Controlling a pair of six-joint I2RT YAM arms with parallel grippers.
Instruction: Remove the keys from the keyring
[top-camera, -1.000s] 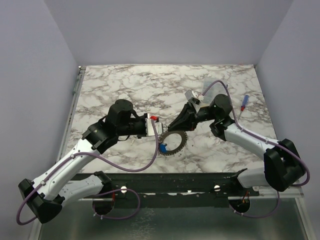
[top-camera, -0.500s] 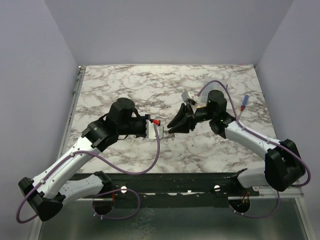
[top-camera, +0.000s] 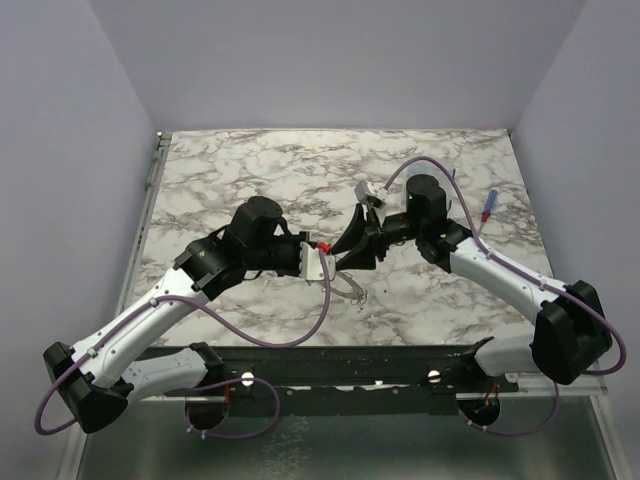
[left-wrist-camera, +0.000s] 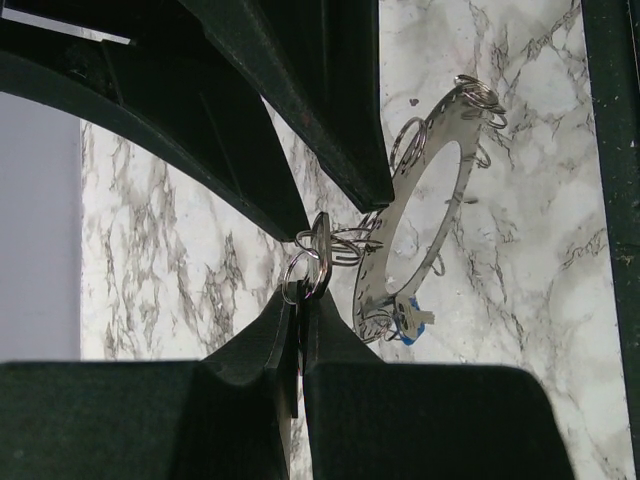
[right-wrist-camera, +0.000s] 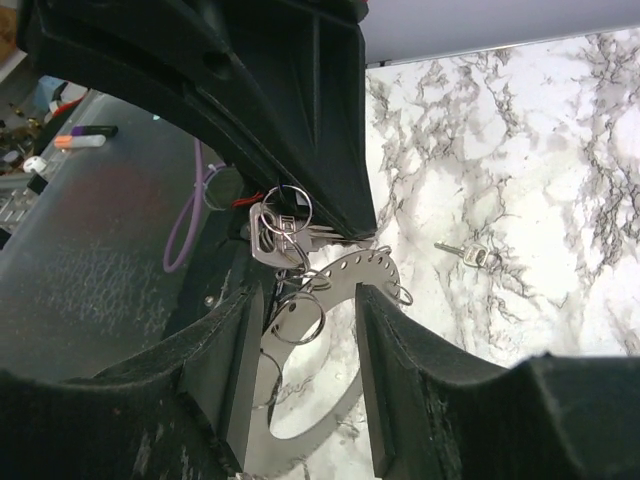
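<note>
Marble-patterned surface (top-camera: 250, 170) here, with plain lilac walls (top-camera: 330, 60) closing in on three sides. Two arms are working, both bending in from the near edge and meeting nose to nose over the middle.

One keyring (left-wrist-camera: 447, 122) is in play, a flat grey ring hanging tilted in the air between the two pincers, clear of the surface, with small wire loops strung round its rim. I'm counting three keys. A blue key (left-wrist-camera: 405, 325) is dangling from the ring's lower edge, a silver key (right-wrist-camera: 272, 232) is up at the top, and a loose key (right-wrist-camera: 470, 256) is lying on the marble well apart. One blue-handled tool (top-camera: 487, 207) is lying far right.

The left pincer (left-wrist-camera: 301, 300) is clamping tight on the silver key, fingers pressed together. The right pincer (right-wrist-camera: 308, 295) is spreading wide, with the keyring sitting between its fingers. Whether they're touching it, I cannot tell.
</note>
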